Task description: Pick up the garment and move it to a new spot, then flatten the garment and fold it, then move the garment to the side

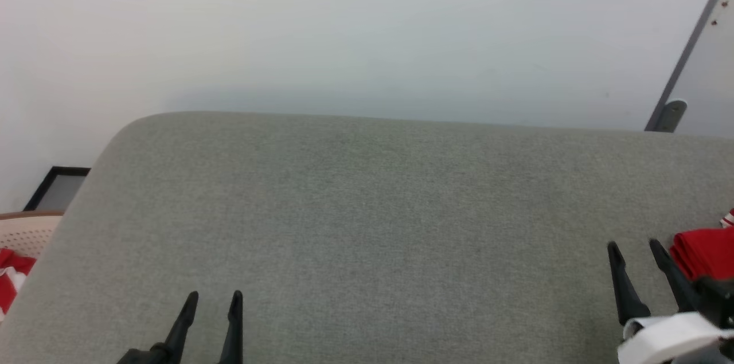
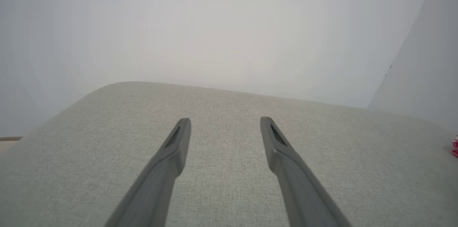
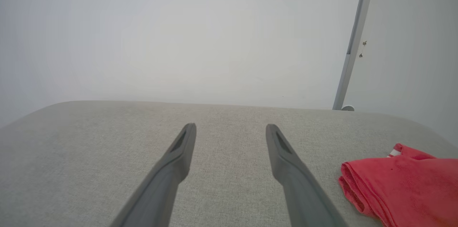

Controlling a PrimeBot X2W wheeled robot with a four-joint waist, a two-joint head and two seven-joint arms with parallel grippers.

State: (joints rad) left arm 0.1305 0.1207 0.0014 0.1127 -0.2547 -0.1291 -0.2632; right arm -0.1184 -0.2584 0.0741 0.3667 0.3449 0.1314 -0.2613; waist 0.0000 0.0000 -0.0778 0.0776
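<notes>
The red garment (image 1: 704, 254) lies folded on the grey fabric surface (image 1: 367, 209) at the far right edge of the head view. In the right wrist view the garment (image 3: 404, 184) sits to the right of the fingers, with a bit of white striped trim showing. My right gripper (image 1: 633, 248) stands open just left of it, apart from the cloth; its fingers (image 3: 286, 155) hold nothing. My left gripper (image 1: 213, 296) is open at the lower left over bare fabric, nothing between its fingers (image 2: 179, 144). A sliver of red (image 2: 455, 147) shows at the right edge of the left wrist view.
A basket (image 1: 26, 232) holding red and white cloth (image 1: 10, 278) stands low at the left, beside a dark-framed panel (image 1: 57, 187). A white wall rises behind the surface. A grey door edge (image 1: 685, 54) with a stopper stands at the back right.
</notes>
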